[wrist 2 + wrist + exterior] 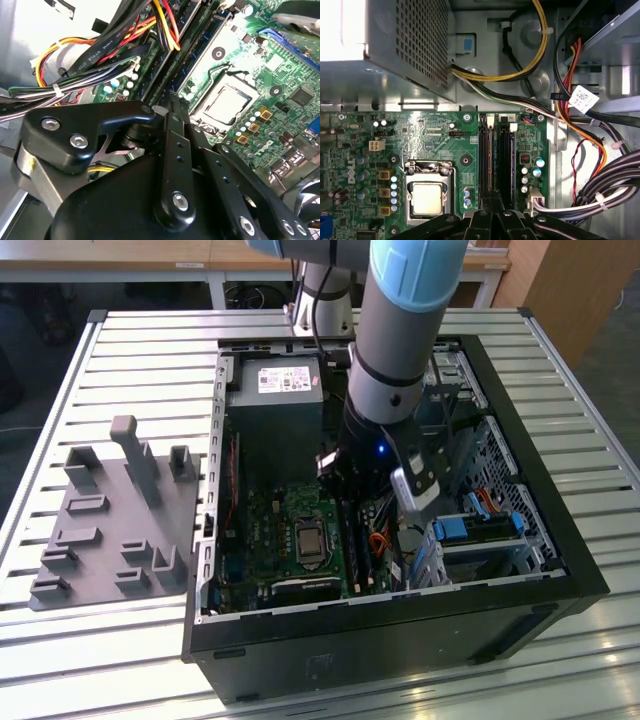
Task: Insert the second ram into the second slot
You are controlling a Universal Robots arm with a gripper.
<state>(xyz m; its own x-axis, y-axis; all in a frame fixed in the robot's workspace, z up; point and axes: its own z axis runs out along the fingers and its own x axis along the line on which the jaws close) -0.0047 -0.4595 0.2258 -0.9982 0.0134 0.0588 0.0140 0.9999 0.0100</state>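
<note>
From my station I see the gripper lowered into the open computer case, its black linkages drawn together over the memory slots beside the processor socket; the fingers look closed, but I cannot make out their tips or anything between them. I cannot tell where the second ram is: the slots show dark strips in both wrist views, and whether a stick sits in them is unclear. Bundled cables run just beside the slots. The grey power supply lies beyond. The case rests on the slatted surface, near a grey fixture tray.
</note>
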